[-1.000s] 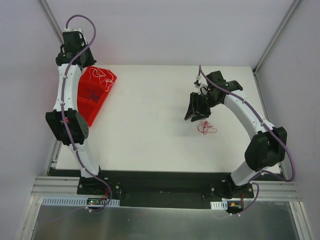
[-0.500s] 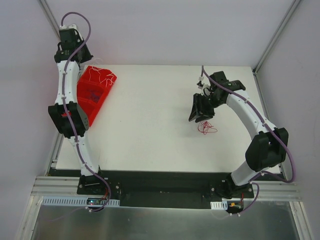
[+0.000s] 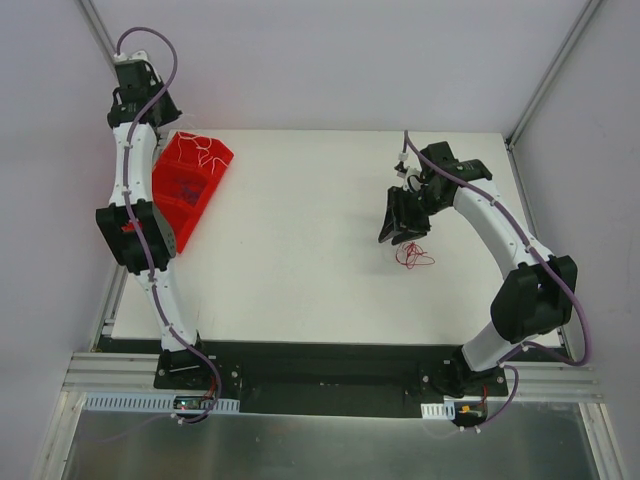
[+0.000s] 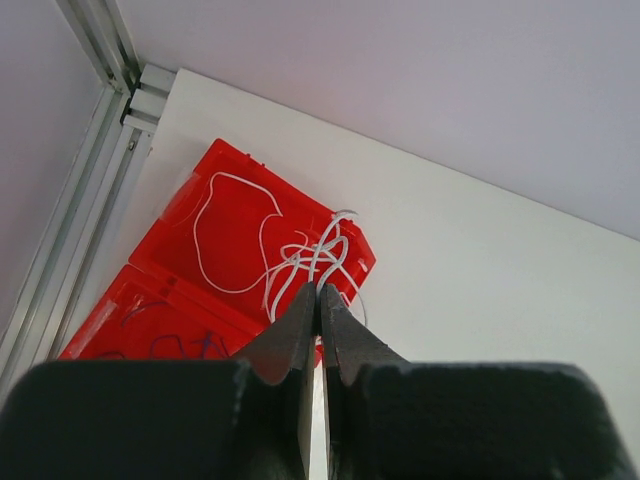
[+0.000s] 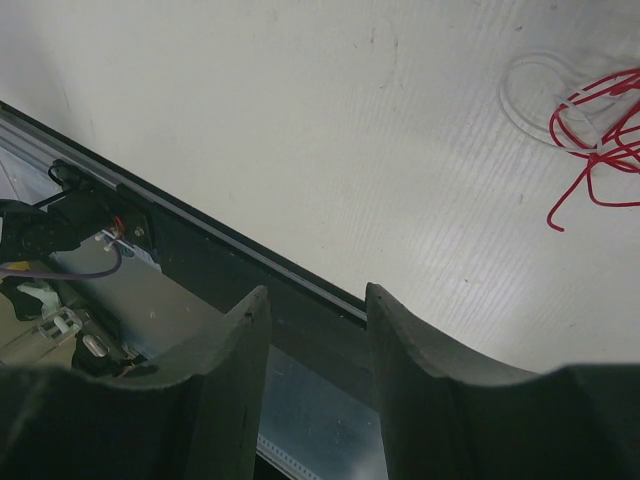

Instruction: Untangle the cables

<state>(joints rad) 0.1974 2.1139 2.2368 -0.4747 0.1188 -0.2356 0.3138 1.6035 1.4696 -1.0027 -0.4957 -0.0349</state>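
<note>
Left fingers pressed together, held high over the red bin at the desk's 10 o'clock. White cables looped in the bin's far compartment. Right fingers spread above the desk; red cables tangled on the desk, just beside them at 5 o'clock

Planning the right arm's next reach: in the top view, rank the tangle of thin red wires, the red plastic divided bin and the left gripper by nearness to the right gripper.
1. Tangle of thin red wires: just nearside of the right gripper.
2. Red plastic divided bin: at the table's left edge.
3. Left gripper: past the bin, far-left corner.
</note>
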